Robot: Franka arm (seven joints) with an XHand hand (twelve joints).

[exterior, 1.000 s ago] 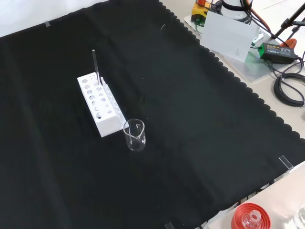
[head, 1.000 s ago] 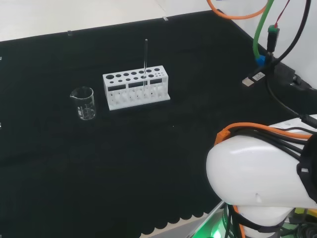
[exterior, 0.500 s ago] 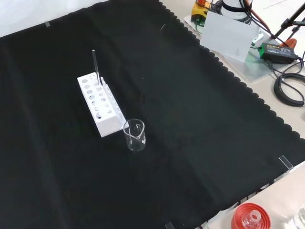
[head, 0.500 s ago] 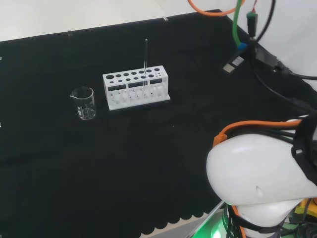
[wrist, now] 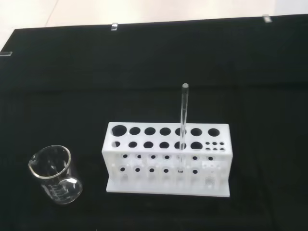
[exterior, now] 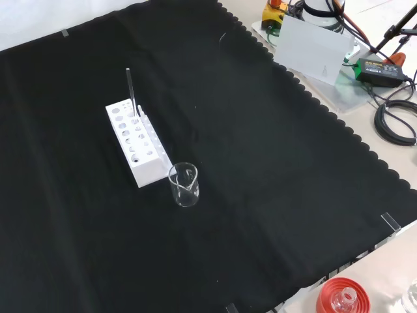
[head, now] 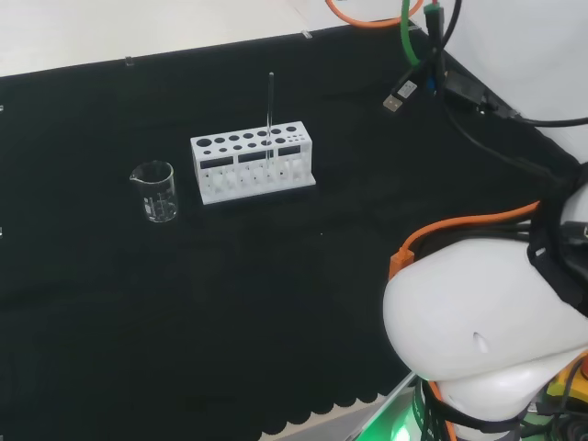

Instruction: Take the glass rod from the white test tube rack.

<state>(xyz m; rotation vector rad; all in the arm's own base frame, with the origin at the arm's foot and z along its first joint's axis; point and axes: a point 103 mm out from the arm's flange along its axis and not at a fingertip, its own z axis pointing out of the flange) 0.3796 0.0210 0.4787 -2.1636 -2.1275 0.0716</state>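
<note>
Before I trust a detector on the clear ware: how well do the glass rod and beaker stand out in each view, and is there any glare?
Wrist view: glass rod and beaker show crisp against the black cloth. Head view: the rod is a thin pale line, the beaker faint. Front view: rod thin, beaker rim bright; the white test tube rack is evenly lit, no strong glare.

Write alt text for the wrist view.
A clear glass rod stands upright in a hole of a white test tube rack on black cloth. An empty glass beaker stands apart beside the rack.
</note>
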